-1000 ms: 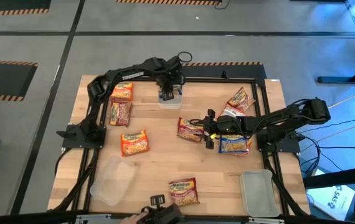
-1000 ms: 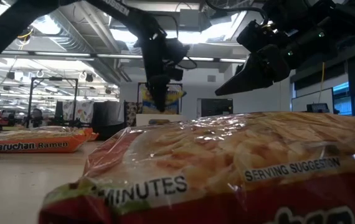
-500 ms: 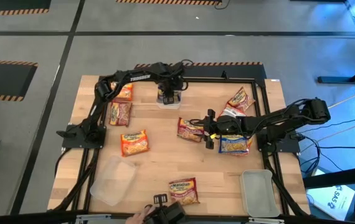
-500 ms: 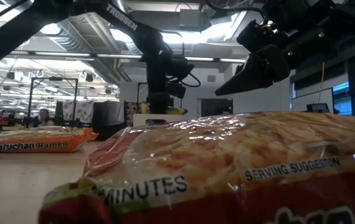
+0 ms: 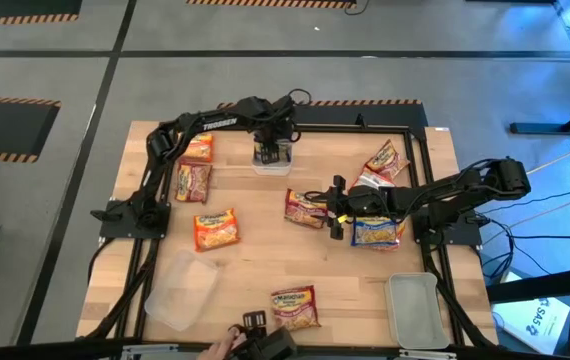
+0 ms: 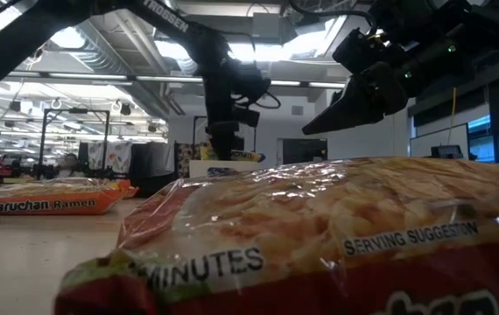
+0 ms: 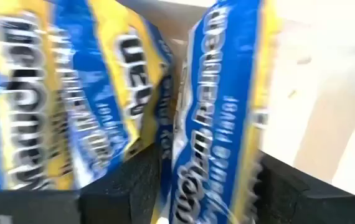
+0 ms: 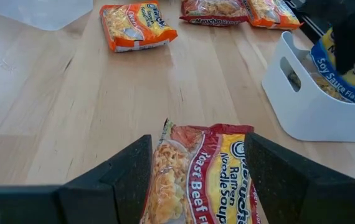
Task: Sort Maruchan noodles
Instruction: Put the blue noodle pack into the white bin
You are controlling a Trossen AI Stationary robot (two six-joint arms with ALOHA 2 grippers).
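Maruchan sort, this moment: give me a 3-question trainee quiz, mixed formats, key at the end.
1. True or false: the left gripper is over the white bin at the table's far edge, with a blue packet between its fingers.
2. Multiple choice: which packet lies between the right gripper's open fingers? A) orange packet B) red Roast Beef packet C) blue packet
3. Fill in: the blue packets in the white bin stand ____ , not flat.

Key
1. True; the left wrist view shows the blue packet between the dark fingers, beside another blue packet.
2. B, the red Roast Beef packet, lying flat on the wooden table; the orange packet lies farther off.
3. On edge.
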